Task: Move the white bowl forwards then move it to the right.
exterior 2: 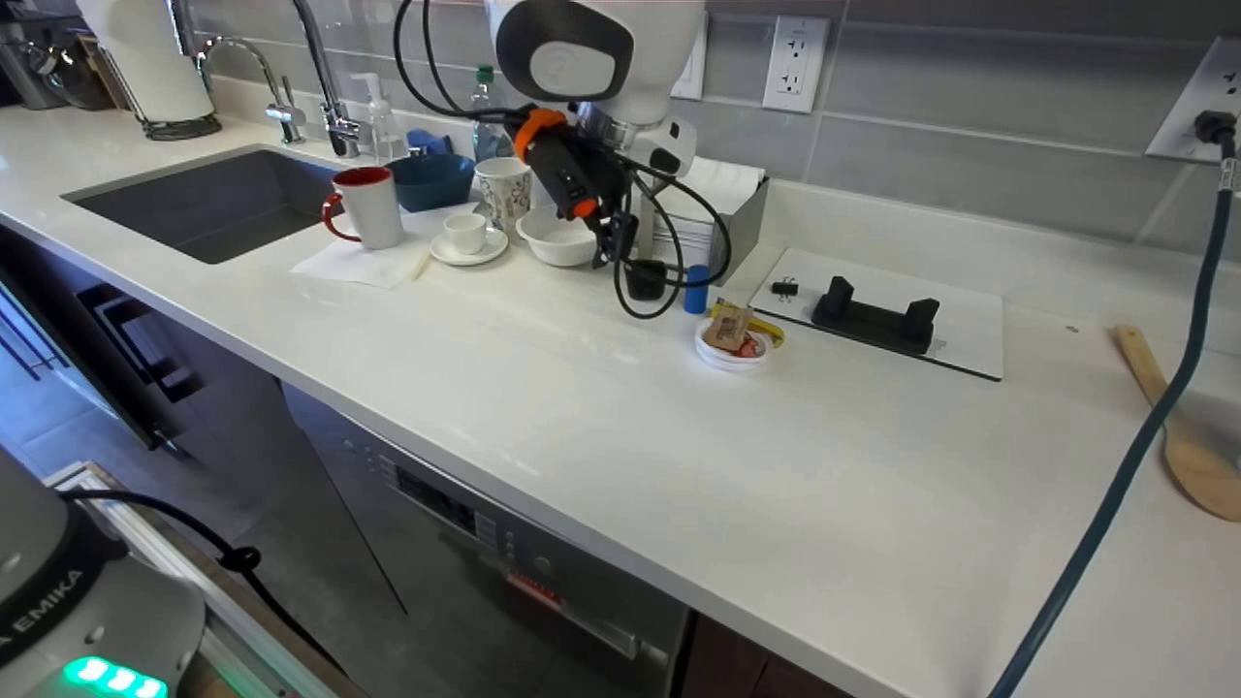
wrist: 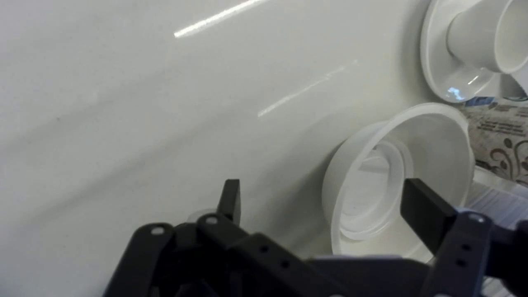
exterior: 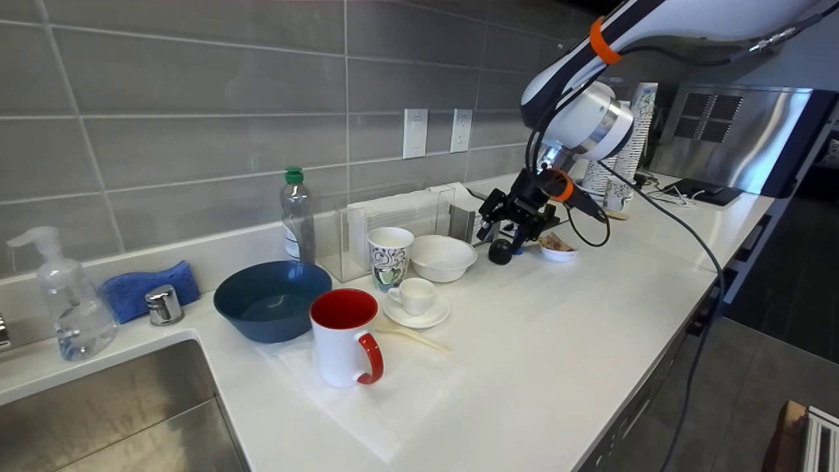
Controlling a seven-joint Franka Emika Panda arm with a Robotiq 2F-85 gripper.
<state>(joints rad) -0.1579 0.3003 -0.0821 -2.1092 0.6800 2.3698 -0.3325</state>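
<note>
The arm (exterior: 583, 111) is angled down over the worktop (exterior: 524, 341) — the tool (wrist: 327, 201) tilted, jaws parted wide — and the white bowl (exterior: 444, 254) is seen between it and the paper cup (exterior: 390, 257).

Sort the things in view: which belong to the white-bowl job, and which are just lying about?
Part of the job:
- White bowl
- Gripper, open near the bowl

Just lying about, among others:
- Blue bowl
- Red-handled mug
- Small white cup and its saucer
- Patterned cup
- Green-capped bottle
- Large wooden spoon
- Small white dish with packets
</note>
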